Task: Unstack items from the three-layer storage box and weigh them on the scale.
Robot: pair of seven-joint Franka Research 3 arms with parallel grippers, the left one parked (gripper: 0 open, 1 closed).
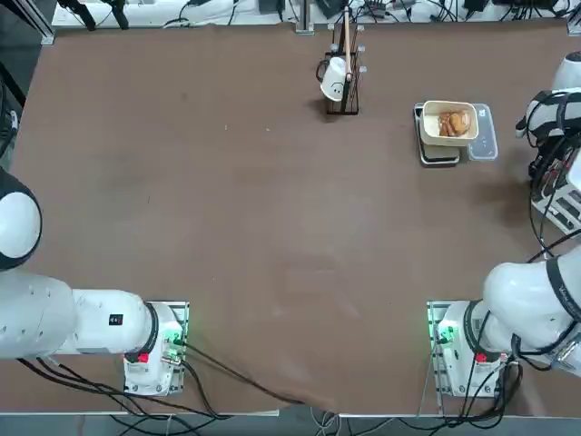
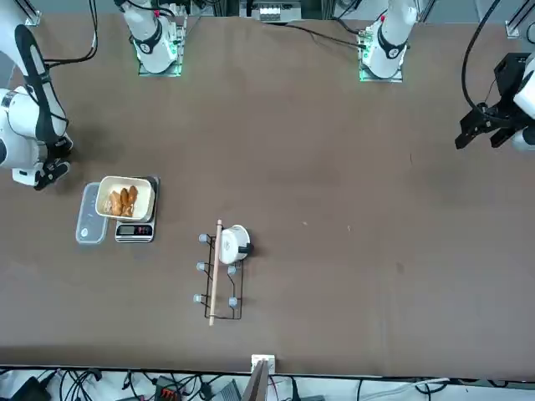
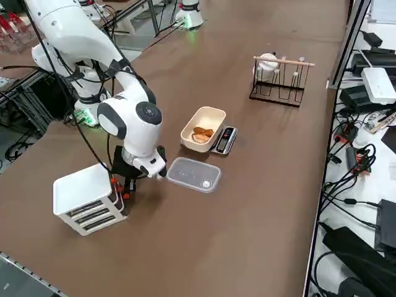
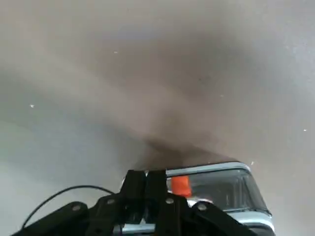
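The white three-layer storage box [image 3: 88, 198] stands at the table's right edge, and only its corner [image 1: 564, 211] shows in the top view. My right gripper [image 3: 128, 184] is low against the box's front. In the wrist view my gripper [image 4: 146, 177] is shut, its black fingers [image 4: 135, 184] pressed together beside an orange bit [image 4: 180, 186] on a translucent drawer front. Whether anything is pinched is hidden. Reddish-brown and tan items [image 1: 454, 123] lie in the cream bowl [image 3: 210, 115] on the scale [image 3: 225, 140].
A clear plastic lid [image 3: 193, 174] lies flat between the storage box and the scale. A black wire stand [image 1: 343, 86] with a white cup [image 1: 333, 78] is at the far middle. Cables and devices crowd the white surface beyond the far table edge.
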